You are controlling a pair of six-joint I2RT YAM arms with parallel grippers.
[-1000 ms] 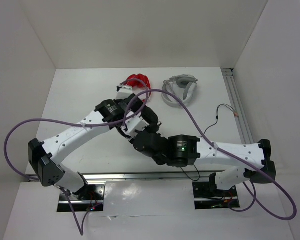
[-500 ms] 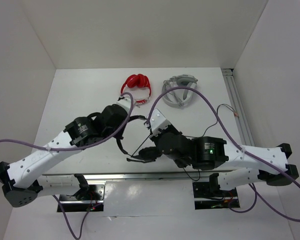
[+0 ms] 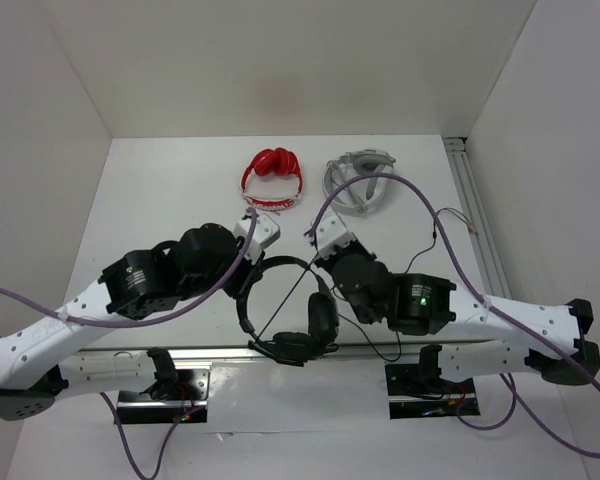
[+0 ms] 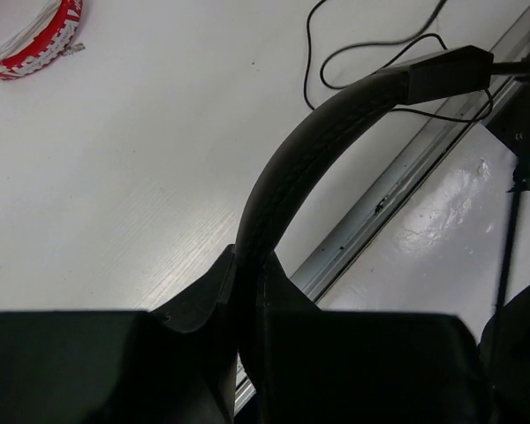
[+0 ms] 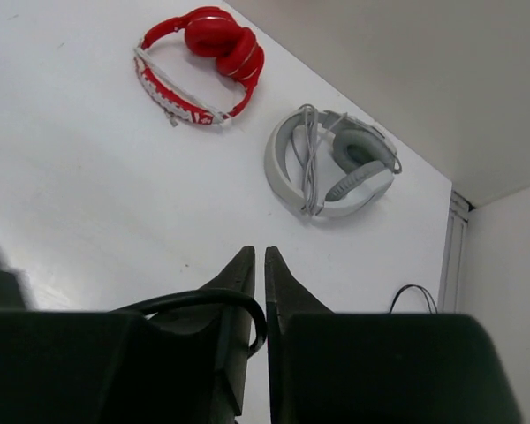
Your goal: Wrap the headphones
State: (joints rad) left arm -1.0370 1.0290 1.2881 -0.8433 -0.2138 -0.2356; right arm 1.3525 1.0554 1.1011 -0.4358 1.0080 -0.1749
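Observation:
The black headphones hang above the table's near edge between my two arms, with both earcups low. Their thin headband arches up out of my left gripper, which is shut on it; from above that gripper sits at the band's left end. My right gripper shows only a narrow slit between its fingers. The black cable loops over its left finger and into that slit. In the top view the cable runs taut from the right gripper down to the lower earcup.
Red headphones and grey-white headphones lie at the back of the table. A thin black cable trails on the table at the right, beside a metal rail. Purple arm cables arc over both arms.
The left gripper has drawn back toward the near edge and the two grippers have spread apart, bringing the black headphones with them. The right jaws have parted by a sliver.

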